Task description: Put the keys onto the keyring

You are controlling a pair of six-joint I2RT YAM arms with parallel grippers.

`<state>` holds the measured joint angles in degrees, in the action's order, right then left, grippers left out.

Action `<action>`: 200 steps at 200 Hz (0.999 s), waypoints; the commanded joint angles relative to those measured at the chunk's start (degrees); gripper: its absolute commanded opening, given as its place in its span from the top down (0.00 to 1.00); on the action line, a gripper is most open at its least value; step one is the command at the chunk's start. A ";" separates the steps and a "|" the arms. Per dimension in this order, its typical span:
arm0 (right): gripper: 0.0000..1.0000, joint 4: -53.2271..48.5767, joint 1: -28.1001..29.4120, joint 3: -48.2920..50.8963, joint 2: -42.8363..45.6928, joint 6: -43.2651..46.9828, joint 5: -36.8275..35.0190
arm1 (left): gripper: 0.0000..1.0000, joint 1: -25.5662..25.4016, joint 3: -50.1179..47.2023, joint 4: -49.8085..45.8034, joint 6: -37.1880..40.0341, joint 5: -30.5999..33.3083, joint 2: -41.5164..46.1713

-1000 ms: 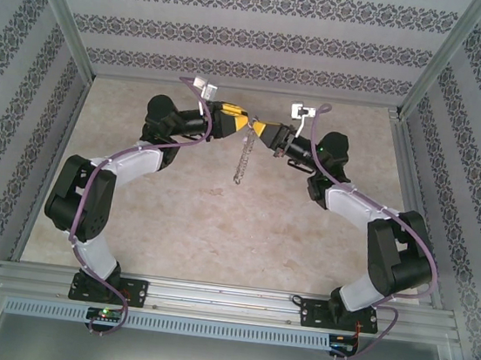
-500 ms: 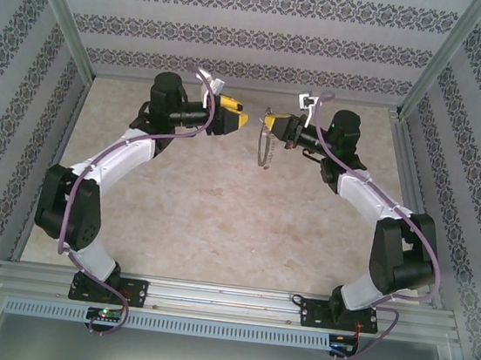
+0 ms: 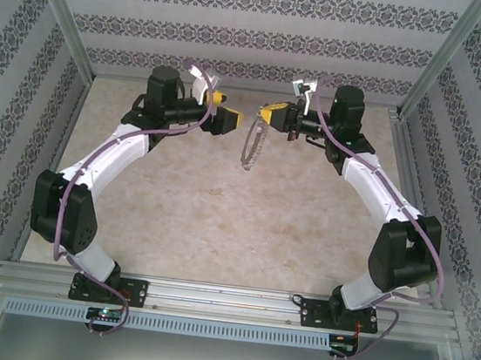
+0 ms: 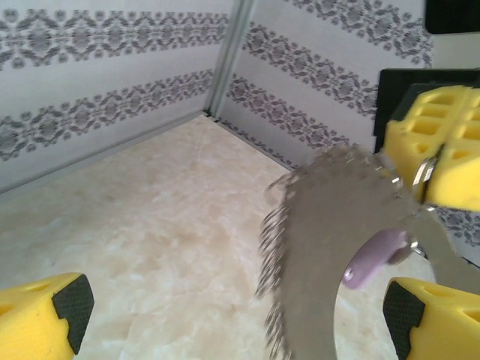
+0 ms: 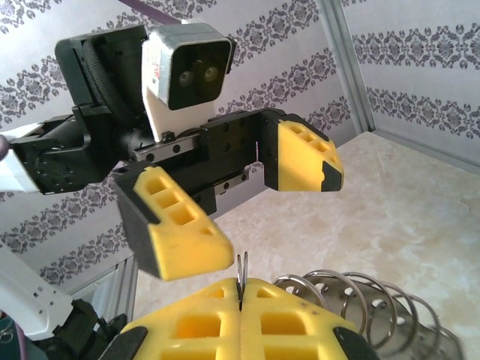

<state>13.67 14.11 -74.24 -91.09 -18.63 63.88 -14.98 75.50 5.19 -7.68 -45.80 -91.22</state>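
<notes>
Now, nearest the camera and well this side of the keyring (image 3: 251, 146), the left arm base (image 3: 100, 286) and the right arm base (image 3: 330, 312) are seen bolted down, and between them and the keyring a wide stretch of marbled table (image 3: 218, 221) is laid bare. Over the far part of the table the keyring is held hanging in the air, clear of the surface, its scalloped dark-grey loop drooping below the right tool (image 3: 275, 117). That right tool is pressed together on the keyring's upper edge. In its own wrist view the yellow fingers (image 5: 195, 322) are seen shut tight with a thin sliver of metal nipped in the seam. The left tool (image 3: 227, 112), just to the left of the keyring, is spread wide and nothing is gripped. In the left wrist view its fingertips (image 4: 67, 304) are parted with the keyring between them. The key (image 4: 373, 259) is picked out there too. Its lilac head is seen through the keyring's opening, just below the right tool. Whether it is threaded on cannot be told. Beyond the keyring, the patterned back wall (image 3: 258, 37) is seen.
</notes>
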 commanded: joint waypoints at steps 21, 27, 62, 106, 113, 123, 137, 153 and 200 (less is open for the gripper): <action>1.00 -6.29 0.06 -5.54 -2.63 5.77 4.33 | 0.00 2.25 1.13 5.79 -2.49 -3.24 0.30; 1.00 -7.27 0.12 -6.32 -2.97 6.30 4.33 | 0.00 2.25 2.54 2.62 -1.66 -2.53 -0.28; 1.00 -11.86 0.14 -10.30 -4.48 8.83 5.24 | 0.00 2.63 6.02 -1.65 -0.45 0.51 -1.76; 1.00 -21.11 0.13 -15.13 -5.90 15.12 6.91 | 0.00 3.18 7.98 0.60 0.60 -3.81 -3.14; 1.00 -23.23 0.21 -15.87 -5.96 16.53 7.04 | 0.03 3.14 9.11 -1.13 1.01 -5.03 -3.55; 1.00 -26.24 0.29 -16.96 -6.17 18.60 6.89 | 0.07 3.18 11.03 -4.34 2.17 -7.20 -4.19; 1.00 -30.51 0.65 -18.61 -6.53 21.57 6.45 | 0.12 3.18 13.87 -9.57 3.44 -9.34 -5.29; 1.00 -36.52 1.39 -21.05 -7.28 26.05 5.03 | 0.16 3.20 17.03 -15.49 5.00 -11.77 -6.46; 1.00 -43.77 3.02 -24.33 -9.03 31.37 3.55 | 0.34 3.10 17.14 -18.91 4.72 -18.82 -6.28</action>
<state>-25.52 16.40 -96.23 -99.42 7.70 66.94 -12.47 91.66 -8.93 -4.14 -58.70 -97.54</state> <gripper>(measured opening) 0.056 0.695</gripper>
